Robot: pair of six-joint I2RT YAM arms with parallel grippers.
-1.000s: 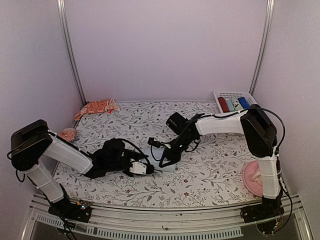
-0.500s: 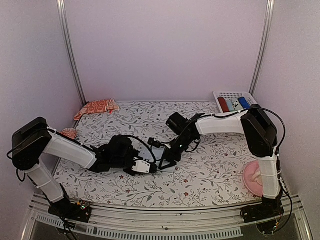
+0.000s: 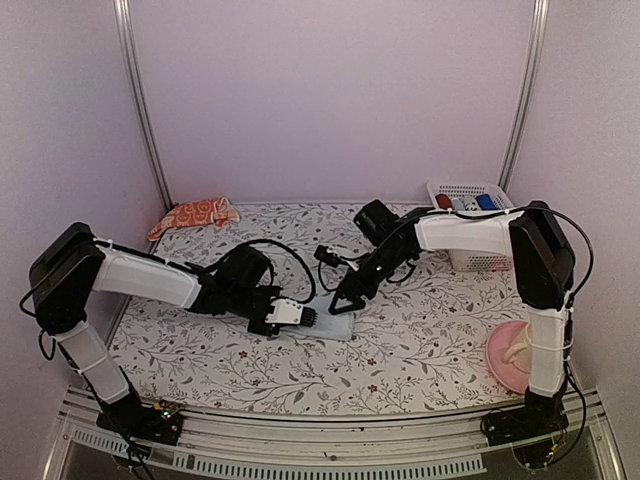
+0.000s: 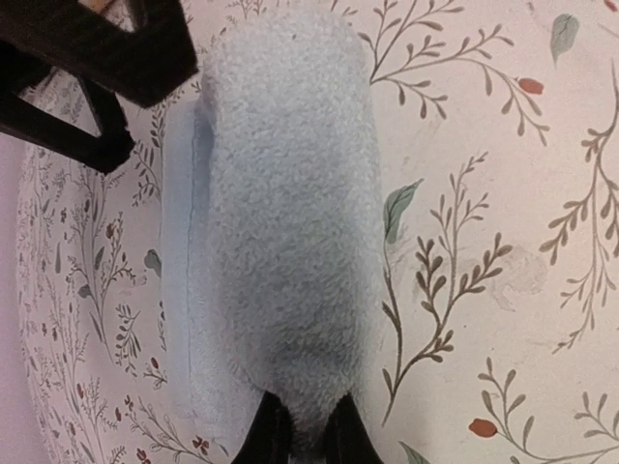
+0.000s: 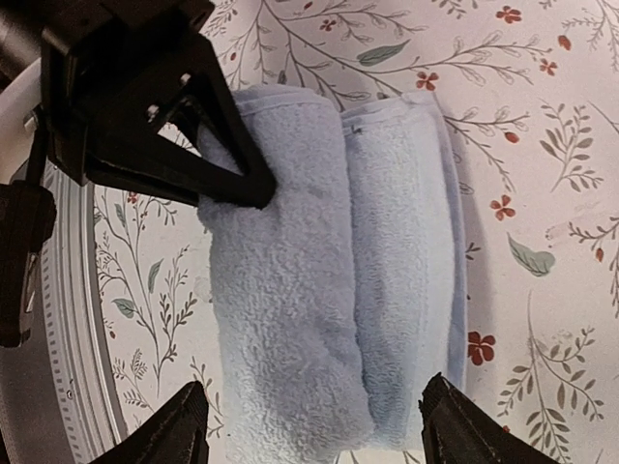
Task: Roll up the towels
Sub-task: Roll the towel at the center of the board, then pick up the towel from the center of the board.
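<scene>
In the top external view, the light blue towel point(image 3: 335, 327) is seen lying near the middle of the flower-patterned worktop point(image 3: 425, 335), between the two arms. The left fingers point(image 3: 306, 317) are set at its left end and the right fingers point(image 3: 345, 303) are held close over its far side. The orange-red towel point(image 3: 195, 213) is bunched at the far left corner, well apart and not yet rolled. In the left wrist view, the light blue towel point(image 4: 280, 222) is shown as a fluffy roll with a thinner flat hem lying along one side. The left fingers point(image 4: 271, 437) are pressed together on its near end, with a pinch of pile caught between them. In the right wrist view, the light blue towel point(image 5: 329, 261) appears as a thick roll with a thinner, flat folded part beside it. The right fingers point(image 5: 184, 430) are spread wide, one tip beyond each side of the cloth, and nothing is gripped by them. The left fingers point(image 5: 240, 179) are seen pinching the edge of the roll. The towel is judged light, limp and springy, so a loose roll may be expected to open if it is let go. Hold is best taken at the ends of the roll or along the free hem, with all layers pinched together.
</scene>
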